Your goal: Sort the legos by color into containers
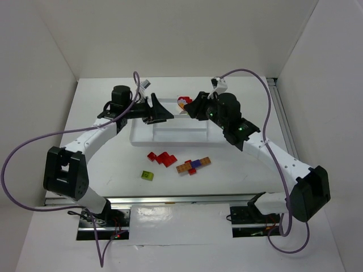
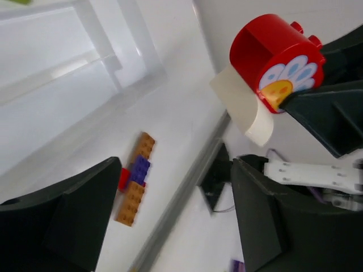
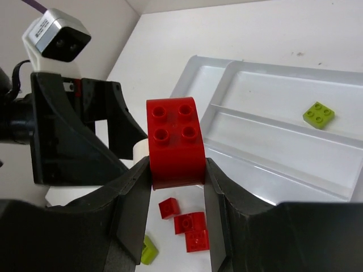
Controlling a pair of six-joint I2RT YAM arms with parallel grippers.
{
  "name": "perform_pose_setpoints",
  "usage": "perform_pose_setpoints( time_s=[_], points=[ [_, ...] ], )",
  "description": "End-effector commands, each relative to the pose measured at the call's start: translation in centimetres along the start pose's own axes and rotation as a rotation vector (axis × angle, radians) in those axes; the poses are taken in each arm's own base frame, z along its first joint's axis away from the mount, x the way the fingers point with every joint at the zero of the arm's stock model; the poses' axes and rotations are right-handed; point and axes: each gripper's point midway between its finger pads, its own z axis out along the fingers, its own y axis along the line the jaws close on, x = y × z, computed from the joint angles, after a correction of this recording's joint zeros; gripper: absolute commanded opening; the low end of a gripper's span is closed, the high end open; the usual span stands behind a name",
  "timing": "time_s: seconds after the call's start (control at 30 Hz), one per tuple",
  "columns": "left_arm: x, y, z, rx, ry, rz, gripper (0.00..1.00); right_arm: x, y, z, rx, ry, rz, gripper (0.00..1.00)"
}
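Table [image 1: 113, 175]: white matt top, set inside a plain white booth. Back wall [image 1: 181, 34] rises straight from the table's far edge. Left wall [image 1: 28, 85] and right wall [image 1: 332, 85] stand along the table's two sides; all three walls are bare white. A grey metal rail [image 1: 283, 122] runs along the table's right edge, between the top and the right wall. A silver metal bar [image 1: 181, 199] lines the table's near edge, and a white board [image 1: 181, 229] lies just in front of it. Light on the table is even and diffuse, shadows soft and pale. Right wrist view: a few small dark specks [image 3: 299, 54] on the table top
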Motion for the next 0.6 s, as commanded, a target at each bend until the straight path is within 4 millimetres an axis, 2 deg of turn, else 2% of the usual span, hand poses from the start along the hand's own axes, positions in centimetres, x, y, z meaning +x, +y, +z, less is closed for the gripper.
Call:
perform_pose_setpoints(
  time_s=[0.0,0.03,0.07,0.1,0.13,0.2,0.23,0.27,0.3,0.4,0.43,0.5,0.57],
  points=[
    [-1.4,-5.9,0.5,0.023,-0.067,0.346,0.89,-0.6,-0.4,0.1,0.070,-0.019,-0.010,0.00],
    [-2.7,-4.8,0.8,-0.133,-0.129,0.425,0.92,-1.7,0.2,0.3,0.067,-0.024,-0.010,0.00],
    [-1.3,-5.6,1.9,-0.156,-0.094,0.516,0.93,-1.6,0.5,0.5,0.065,-0.002,0.004,0.00],
    [-1.2,-5.7,1.9,-0.192,-0.104,0.585,0.95,-0.2,0.2,0.9,0.081,0.066,0.013,0.00],
    [-1.5,-4.7,1.8,-0.263,-0.124,0.656,0.97,-1.4,0.9,0.9,0.075,0.056,0.022,0.00],
    [-1.2,-5.8,1.7,-0.272,-0.159,0.705,0.98,-0.7,1.2,0.9,0.071,0.112,0.043,0.00],
    [-0.3,-5.4,1.8,-0.266,-0.150,0.717,0.98,-0.6,1.5,1.1,0.068,0.124,0.071,0.00],
    [-0.6,-6.0,1.8,-0.253,-0.181,0.746,0.98,-0.9,2.0,1.0,0.050,0.124,0.072,0.00],
    [0.1,-6.4,2.0,-0.249,-0.176,0.752,0.98,-0.8,2.2,1.0,0.041,0.129,0.082,0.00],
    [0.0,-5.9,2.2,-0.302,-0.175,0.787,0.95,-0.8,3.1,0.7,0.007,0.154,0.097,0.00],
    [-0.6,-5.0,2.1,-0.353,-0.189,0.800,0.95,-0.5,3.5,0.6,-0.018,0.169,0.099,0.00],
    [-0.6,-4.9,2.2,-0.386,-0.197,0.829,0.93,-0.4,4.0,0.6,-0.051,0.191,0.114,0.00],
    [-1.2,-5.3,1.5,-0.422,-0.228,0.868,0.93,-0.5,4.0,0.5,-0.061,0.198,0.128,0.00]
  ],
)
